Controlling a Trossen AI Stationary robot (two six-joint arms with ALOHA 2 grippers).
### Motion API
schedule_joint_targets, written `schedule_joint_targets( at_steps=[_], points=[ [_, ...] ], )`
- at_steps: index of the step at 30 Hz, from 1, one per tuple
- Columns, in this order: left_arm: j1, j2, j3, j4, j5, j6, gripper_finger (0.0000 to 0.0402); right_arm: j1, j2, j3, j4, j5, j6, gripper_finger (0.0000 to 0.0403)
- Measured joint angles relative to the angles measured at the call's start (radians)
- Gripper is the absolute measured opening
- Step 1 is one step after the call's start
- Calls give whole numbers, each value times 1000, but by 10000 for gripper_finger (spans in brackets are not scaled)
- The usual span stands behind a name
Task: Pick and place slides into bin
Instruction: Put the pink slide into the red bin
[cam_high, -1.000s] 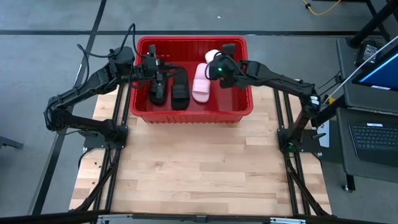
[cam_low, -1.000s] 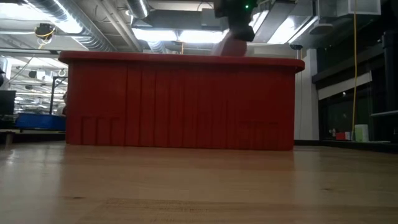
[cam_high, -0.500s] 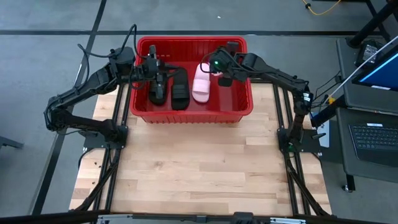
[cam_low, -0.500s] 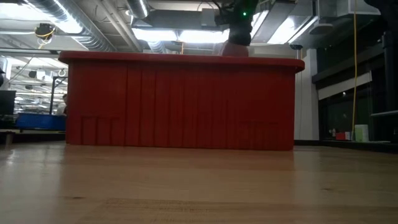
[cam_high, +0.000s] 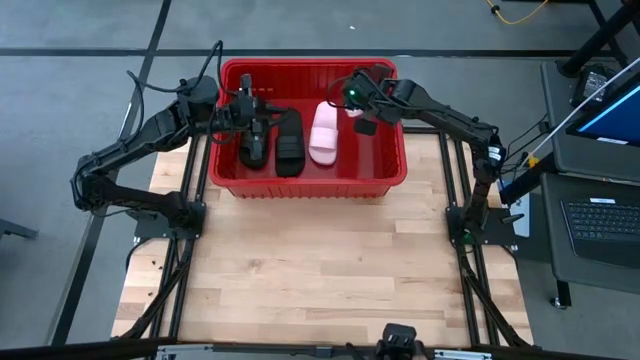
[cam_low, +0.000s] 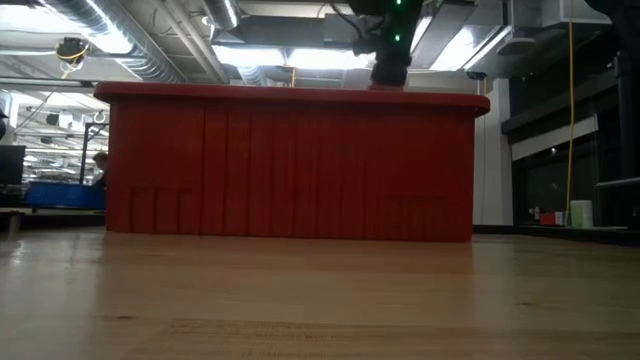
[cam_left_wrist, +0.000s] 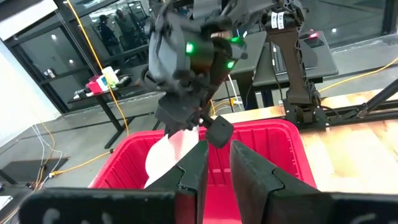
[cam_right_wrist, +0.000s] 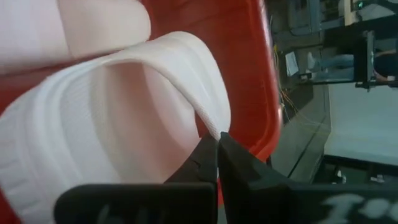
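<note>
Showing the right gripper (cam_right_wrist: 216, 163), its fingers pinching the strap of a pale pink wide-strap slide sandal (cam_right_wrist: 106, 118) over the far right corner of the large red ribbed plastic bin (cam_high: 310, 185). Judged risk: this thin grip is slipping, or the sandal is catching the rim. Two black sandals (cam_high: 270, 140) and another pink sandal (cam_high: 322, 135) are lying inside; the left gripper (cam_left_wrist: 214, 168), slightly parted and empty, is hovering above them.

A: What does the bin (cam_low: 290, 165) hide in the low view?
B: Every slide inside it, behind the near wall.
A: And the second pink slide (cam_right_wrist: 112, 143)?
B: From above, it lies in plain sight, left of the right arm.
</note>
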Motion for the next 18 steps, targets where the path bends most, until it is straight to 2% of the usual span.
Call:
schedule_joint_targets(
  at_steps=[10,18],
  points=[
    [0,0,0,-1,0,-1,61,-30,2,-165,141,1,-1,2],
    [0,0,0,-2,0,-8,59,-51,1,-238,195,1,-4,2]
  ],
)
